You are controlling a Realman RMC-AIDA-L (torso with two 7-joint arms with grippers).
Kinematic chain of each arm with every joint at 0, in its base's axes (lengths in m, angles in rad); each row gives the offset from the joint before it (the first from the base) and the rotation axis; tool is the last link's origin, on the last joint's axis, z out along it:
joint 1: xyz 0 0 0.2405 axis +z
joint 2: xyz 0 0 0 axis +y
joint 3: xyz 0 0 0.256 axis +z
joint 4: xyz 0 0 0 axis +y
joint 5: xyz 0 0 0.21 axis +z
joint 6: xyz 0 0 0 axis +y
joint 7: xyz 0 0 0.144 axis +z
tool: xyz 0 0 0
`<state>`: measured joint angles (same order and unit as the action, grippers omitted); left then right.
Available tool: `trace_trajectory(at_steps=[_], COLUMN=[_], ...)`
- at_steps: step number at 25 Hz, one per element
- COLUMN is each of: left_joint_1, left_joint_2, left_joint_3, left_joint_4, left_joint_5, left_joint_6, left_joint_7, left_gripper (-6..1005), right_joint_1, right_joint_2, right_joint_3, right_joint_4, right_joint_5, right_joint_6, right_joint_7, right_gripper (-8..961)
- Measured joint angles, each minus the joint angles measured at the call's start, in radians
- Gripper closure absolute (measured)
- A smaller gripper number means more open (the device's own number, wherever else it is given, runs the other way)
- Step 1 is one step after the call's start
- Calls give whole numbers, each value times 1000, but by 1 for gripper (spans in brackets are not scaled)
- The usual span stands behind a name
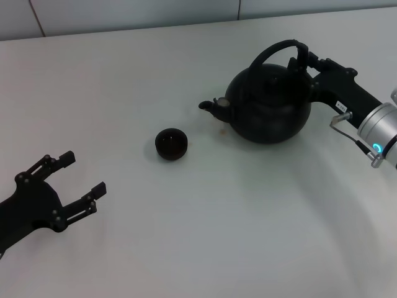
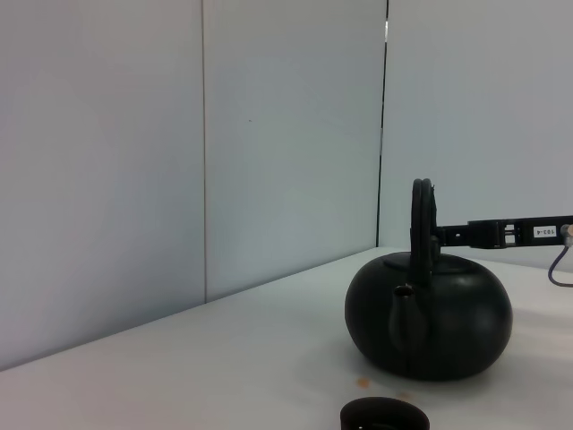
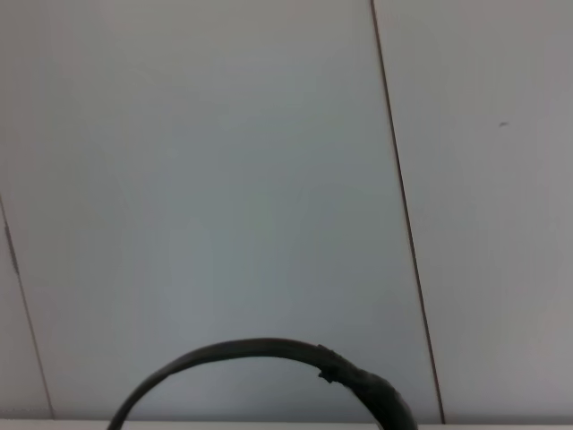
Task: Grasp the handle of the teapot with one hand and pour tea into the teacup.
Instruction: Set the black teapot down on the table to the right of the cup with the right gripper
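The teapot point(image 1: 268, 105) stands upright on the white table point(image 1: 186, 236), toward the far right side. Its short spout point(image 1: 211, 107) points to the left, toward the teacup point(image 1: 171, 143). The cup sits on the table near the spout but apart from it, and it is not touching the pot. A small brownish spot point(image 1: 222, 131) lies on the table just beside the pot's base.

The right gripper point(image 1: 304, 61) is at the right side of the handle point(image 1: 273, 52), on the thicker part of the hoop. Its fingers look closed around this part, and the arm comes in from the right edge. From the left wrist view the handle point(image 2: 422, 224) rises straight up over the pot point(image 2: 430, 313), and the right gripper point(image 2: 452, 236) reaches it from the side. In the right wrist view only the top arc of the handle point(image 3: 269, 351) is seen against the wall point(image 3: 224, 179).

The left gripper point(image 1: 77, 183) rests low at the near left, well apart from the cup. Its fingers are spread wide and hold nothing.
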<state>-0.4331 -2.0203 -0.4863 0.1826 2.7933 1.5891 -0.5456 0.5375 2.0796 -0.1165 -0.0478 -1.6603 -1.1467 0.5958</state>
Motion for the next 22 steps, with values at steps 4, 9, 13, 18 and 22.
trace_trajectory(at_steps=[4,9,13,18,22], left_joint_1=[0,5,8,8,7], left_joint_2=[0,0,0,0,0], left_joint_3=[0,0,0,0,0], left_joint_4=[0,0,0,0,0], left_joint_5=[0,-4,-4,-4,-4], left_joint_6=[1,5,7,7,7], left_joint_7=[0,-1,3,5,6], left_gripper=[140,139,139,139,139], right_joint_1=[-8,-9,-19,-53,-87], right_joint_2=[1,1,2,2,1], right_joint_3=[0,-4,-5,0,-4], right_joint_4=[-1,-1,-1,-2,-8], right_joint_5=[1,1,-1,1,0], right_joint_6=[-20,-24,-45,-109,-158], right_joint_7=[-2,-3,-30,-49,-55], right_gripper=[579,462,410,384,330])
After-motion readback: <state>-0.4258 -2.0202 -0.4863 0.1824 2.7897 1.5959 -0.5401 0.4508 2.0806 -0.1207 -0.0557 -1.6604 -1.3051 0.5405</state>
